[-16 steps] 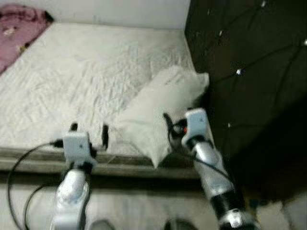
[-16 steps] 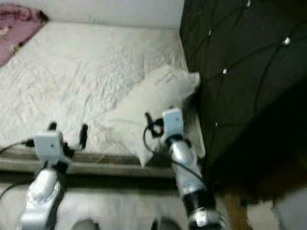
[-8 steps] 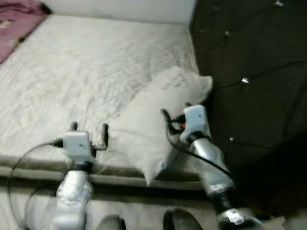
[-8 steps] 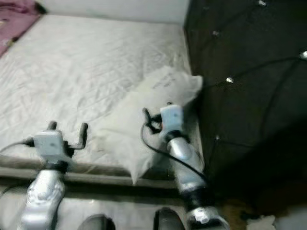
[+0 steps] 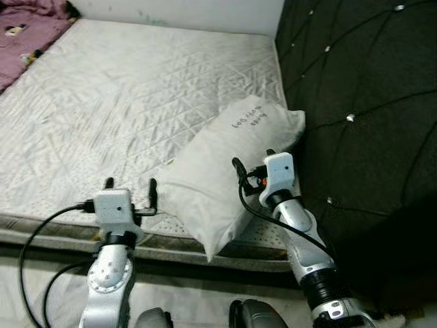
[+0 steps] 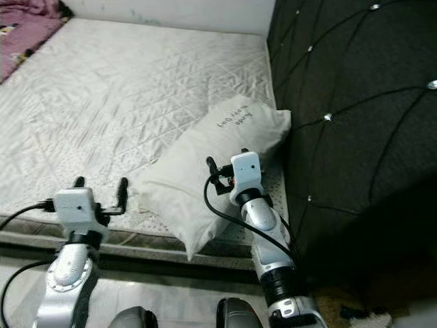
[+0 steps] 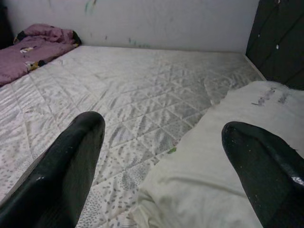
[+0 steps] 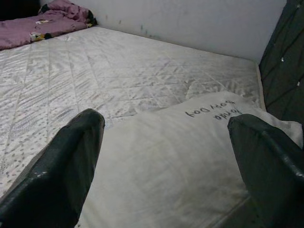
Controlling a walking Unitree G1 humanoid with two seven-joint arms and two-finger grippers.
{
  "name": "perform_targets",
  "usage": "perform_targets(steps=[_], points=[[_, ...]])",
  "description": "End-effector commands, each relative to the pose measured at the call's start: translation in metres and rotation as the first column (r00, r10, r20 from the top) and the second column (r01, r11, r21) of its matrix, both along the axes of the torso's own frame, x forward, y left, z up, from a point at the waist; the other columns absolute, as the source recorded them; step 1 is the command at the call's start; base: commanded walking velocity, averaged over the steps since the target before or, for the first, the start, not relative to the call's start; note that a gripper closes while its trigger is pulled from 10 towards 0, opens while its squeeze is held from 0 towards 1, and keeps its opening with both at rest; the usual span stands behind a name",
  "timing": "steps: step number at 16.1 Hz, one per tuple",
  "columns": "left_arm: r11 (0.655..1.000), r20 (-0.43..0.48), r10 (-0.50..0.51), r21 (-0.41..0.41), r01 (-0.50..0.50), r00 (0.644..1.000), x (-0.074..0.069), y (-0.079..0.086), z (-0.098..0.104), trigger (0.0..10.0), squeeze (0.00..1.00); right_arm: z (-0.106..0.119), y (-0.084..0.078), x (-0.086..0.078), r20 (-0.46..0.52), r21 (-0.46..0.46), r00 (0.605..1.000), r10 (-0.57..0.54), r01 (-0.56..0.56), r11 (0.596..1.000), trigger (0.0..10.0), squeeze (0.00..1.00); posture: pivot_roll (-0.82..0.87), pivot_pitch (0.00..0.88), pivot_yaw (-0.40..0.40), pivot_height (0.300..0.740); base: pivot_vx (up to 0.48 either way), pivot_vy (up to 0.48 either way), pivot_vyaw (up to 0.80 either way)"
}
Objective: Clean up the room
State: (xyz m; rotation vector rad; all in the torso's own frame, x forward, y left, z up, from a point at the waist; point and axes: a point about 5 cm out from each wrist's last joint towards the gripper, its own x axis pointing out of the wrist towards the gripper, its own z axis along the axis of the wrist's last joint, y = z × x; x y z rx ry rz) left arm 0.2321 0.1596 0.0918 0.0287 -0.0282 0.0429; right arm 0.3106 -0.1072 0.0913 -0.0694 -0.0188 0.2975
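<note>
Lying diagonally at centre frame: pillow [image 5: 222, 174], long axis running from the mattress [image 5: 123, 102] near edge up toward the black headboard [image 5: 362, 116] at right. Hovering over its lower half, fingers apart: right gripper [image 5: 251, 162] (the farther one). Standing spread at lower left, just beside the pillow's corner: left gripper [image 5: 128, 188]. Handwriting on the pillow proving illegible; pink bedding [image 5: 27, 27] being cut off at upper left.
</note>
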Motion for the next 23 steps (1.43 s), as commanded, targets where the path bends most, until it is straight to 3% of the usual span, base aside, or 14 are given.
perform_targets(steps=[1,7,9,15,18,23], points=[[1.000,-0.018,0.006,-0.001,-0.006,1.000,-0.0005,0.0042,-0.0027,10.0,0.00,0.0029,0.0027,0.0027,0.007,0.005,1.000,0.006,-0.006,1.000,10.0,0.00,-0.02,0.102,-0.027,0.740,0.000,0.480,0.00],[1.000,-0.008,0.010,0.000,-0.010,1.000,0.0006,0.0039,-0.0011,10.0,0.00,0.0032,0.0022,0.0040,0.006,0.003,1.000,0.006,-0.006,1.000,10.0,0.00,-0.02,0.100,-0.031,0.740,0.000,0.480,-0.34],[0.999,-0.006,0.028,0.042,-0.028,1.000,0.0007,0.0048,-0.0007,10.0,0.00,0.0034,0.0022,0.0045,0.007,0.001,1.000,0.005,-0.005,1.000,10.0,0.00,-0.02,0.099,-0.032,0.740,0.000,0.000,-0.35],[1.000,0.011,-0.001,-0.001,0.001,1.000,0.0001,0.0034,0.0014,10.0,0.00,0.0042,0.0023,0.0059,0.009,-0.001,1.000,0.009,-0.009,1.000,10.0,0.00,-0.02,0.100,-0.037,0.740,0.000,0.000,0.00],[1.000,0.015,-0.014,-0.007,0.014,1.000,0.0008,0.0032,0.0022,10.0,0.00,0.0048,0.0031,0.0067,0.010,-0.001,1.000,0.009,-0.009,1.000,10.0,0.00,-0.03,0.102,-0.035,0.740,0.293,0.000,-0.66],[1.000,0.020,-0.024,-0.002,0.024,1.000,0.0014,0.0037,0.0027,10.0,0.00,0.0052,0.0042,0.0073,0.014,-0.002,1.000,0.008,-0.008,1.000,10.0,0.00,-0.02,0.096,-0.032,0.740,0.361,0.000,0.00]])
